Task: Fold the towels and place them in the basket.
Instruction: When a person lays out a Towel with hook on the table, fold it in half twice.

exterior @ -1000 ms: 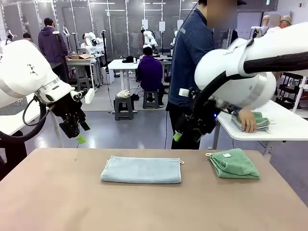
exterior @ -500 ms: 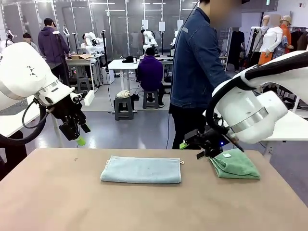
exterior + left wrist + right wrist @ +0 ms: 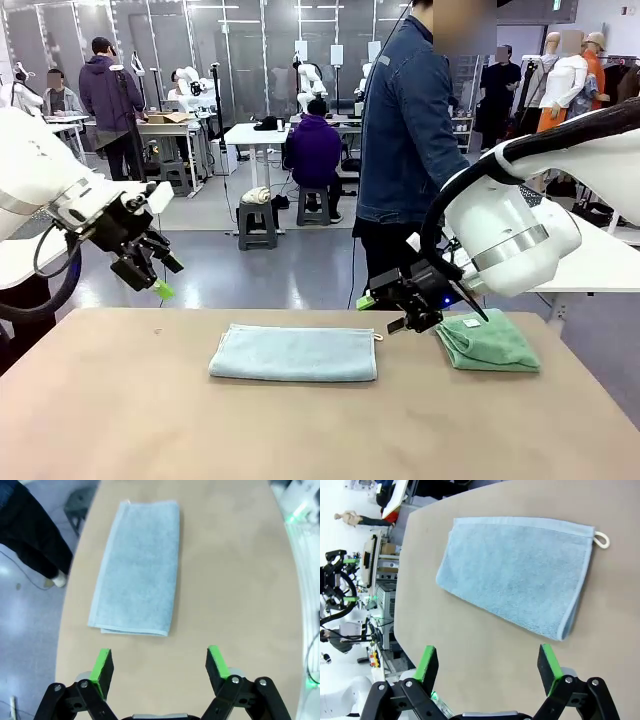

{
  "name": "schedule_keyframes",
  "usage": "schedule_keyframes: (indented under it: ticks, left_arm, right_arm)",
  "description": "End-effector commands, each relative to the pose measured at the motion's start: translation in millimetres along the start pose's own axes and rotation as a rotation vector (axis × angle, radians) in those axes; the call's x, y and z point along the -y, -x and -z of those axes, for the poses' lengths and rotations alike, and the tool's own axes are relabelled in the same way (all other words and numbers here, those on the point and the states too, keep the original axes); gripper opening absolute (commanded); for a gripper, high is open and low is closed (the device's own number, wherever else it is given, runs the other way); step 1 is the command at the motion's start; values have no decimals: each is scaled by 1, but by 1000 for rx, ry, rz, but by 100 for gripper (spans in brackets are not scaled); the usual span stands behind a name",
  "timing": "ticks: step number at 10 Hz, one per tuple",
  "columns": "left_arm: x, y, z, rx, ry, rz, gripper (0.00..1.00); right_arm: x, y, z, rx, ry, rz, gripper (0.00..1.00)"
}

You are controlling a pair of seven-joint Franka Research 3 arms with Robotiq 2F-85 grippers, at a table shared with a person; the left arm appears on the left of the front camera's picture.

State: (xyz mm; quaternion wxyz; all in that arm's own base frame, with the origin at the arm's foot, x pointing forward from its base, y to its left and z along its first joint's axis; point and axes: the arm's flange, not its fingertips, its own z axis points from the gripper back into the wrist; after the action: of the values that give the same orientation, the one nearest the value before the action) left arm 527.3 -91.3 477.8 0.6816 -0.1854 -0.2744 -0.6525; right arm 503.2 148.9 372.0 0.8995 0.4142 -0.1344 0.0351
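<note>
brown tabletop (image 3: 120, 420) runs across the near side of a busy workshop, and two towels lie on it, both folded.

on the left, the left gripper (image 3: 165, 278) hangs in the air above and beyond the table's far left edge, well apart from any cloth. its two green pads stand spread wide, with nothing between them. in the left wrist view the same gripper (image 3: 160, 662) looks down on the bare tabletop, and the blue-grey towel (image 3: 137, 582) lies flat beyond its fingertips.

at the middle of the table, the blue-grey towel (image 3: 293, 353) is one long flat rectangle folded double, with a small white loop (image 3: 602, 540) at one corner.

next, the right gripper (image 3: 382, 313) hovers low over the far edge, between the two towels and just beside the left side of the mint green towel (image 3: 488, 342). whether it touches that towel cannot be told. its jaws are also wide apart and empty; the right wrist view shows this gripper (image 3: 487, 667) facing the blue-grey towel (image 3: 520, 570).

the mint green towel sits far right as a small, thick bundle with one white label (image 3: 471, 323) on top.

one person in a denim jacket (image 3: 405, 130) stands behind the table's far side.
</note>
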Motion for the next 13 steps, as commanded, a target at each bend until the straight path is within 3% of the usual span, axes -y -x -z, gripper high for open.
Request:
schedule_keyframes:
  ticks: [1,5,13]
  left_arm:
    - [1,25,-3,119,13,-1,94]
    - [-1,41,-11,239,48,14,94]
    - [2,43,-6,212,56,-15,94]
  right_arm:
    - [-1,-3,-4,-24,-37,-54,100]
    - [0,0,0,0,0,0,100]
    - [0,0,0,0,0,0,100]
